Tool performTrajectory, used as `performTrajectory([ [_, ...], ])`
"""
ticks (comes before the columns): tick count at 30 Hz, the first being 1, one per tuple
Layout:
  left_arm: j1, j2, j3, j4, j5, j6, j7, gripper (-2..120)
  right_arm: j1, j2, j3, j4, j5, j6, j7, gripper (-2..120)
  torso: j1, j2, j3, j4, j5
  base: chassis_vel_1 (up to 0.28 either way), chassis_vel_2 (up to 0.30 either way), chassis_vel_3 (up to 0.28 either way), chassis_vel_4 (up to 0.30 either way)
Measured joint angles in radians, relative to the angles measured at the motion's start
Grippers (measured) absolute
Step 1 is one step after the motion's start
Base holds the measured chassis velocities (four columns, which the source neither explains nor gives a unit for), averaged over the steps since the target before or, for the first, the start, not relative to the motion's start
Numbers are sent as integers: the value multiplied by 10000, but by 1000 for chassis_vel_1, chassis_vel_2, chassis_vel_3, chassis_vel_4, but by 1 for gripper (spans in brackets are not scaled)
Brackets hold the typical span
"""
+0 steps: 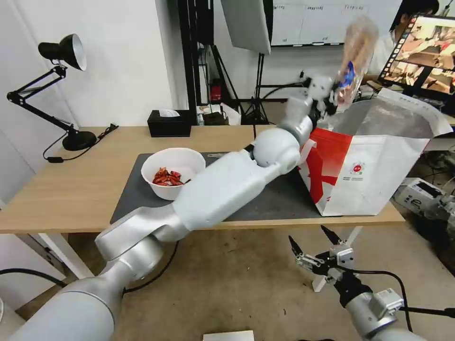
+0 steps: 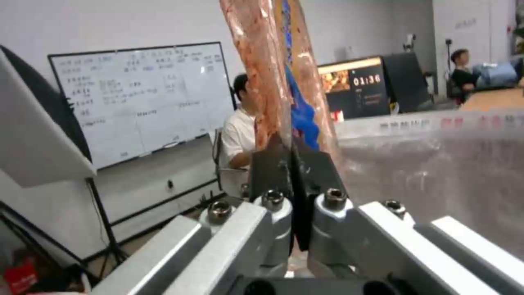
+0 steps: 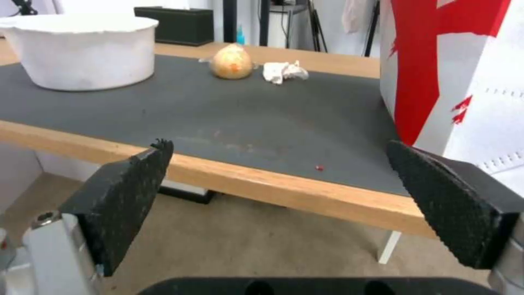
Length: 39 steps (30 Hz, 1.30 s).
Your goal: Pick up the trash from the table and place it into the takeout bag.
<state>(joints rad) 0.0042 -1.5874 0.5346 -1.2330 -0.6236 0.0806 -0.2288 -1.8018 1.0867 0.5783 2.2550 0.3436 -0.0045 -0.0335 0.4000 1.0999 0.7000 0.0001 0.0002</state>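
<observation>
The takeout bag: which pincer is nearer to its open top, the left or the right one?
The left. The left pincer is raised at the bag's open top, shut on the clear plastic wrapper. The right pincer is open above table height, in front of the bag.

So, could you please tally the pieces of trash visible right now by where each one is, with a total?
Resting on the dark grey rectangular mat: 3, namely the white round bowl with red scraps, the tan onion-like lump in clear wrap and the crumpled white tissue.
Pinched in the left gripper's fingers above the white-and-red takeout bag: 1, the clear plastic wrapper.
Total: 4.
</observation>
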Motion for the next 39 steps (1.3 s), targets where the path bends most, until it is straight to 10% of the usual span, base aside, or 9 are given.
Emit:
performTrajectory([
  [9,60,437,331,-377,-231,227,257,0,4,-25,-29,43,23,19,-20,100,0,0,-1,0,-2,0,0,0,0],
  [21,156,571,439,-711,-804,200,-12,40,-27,-59,8,103,46,158,-18,100,0,0,0,-3,-2,0,0,0,0],
  [36,310,2110,-273,-3148,-2339,517,-791,93,-495,266,387,563,44,141,40,100,-1,0,-2,-3,-3,0,0,0,0],
  [39,1301,3272,-747,-4420,-2455,788,-912,99,-388,340,370,629,29,136,149,100,-2,1,-2,-3,-5,0,0,0,0],
])
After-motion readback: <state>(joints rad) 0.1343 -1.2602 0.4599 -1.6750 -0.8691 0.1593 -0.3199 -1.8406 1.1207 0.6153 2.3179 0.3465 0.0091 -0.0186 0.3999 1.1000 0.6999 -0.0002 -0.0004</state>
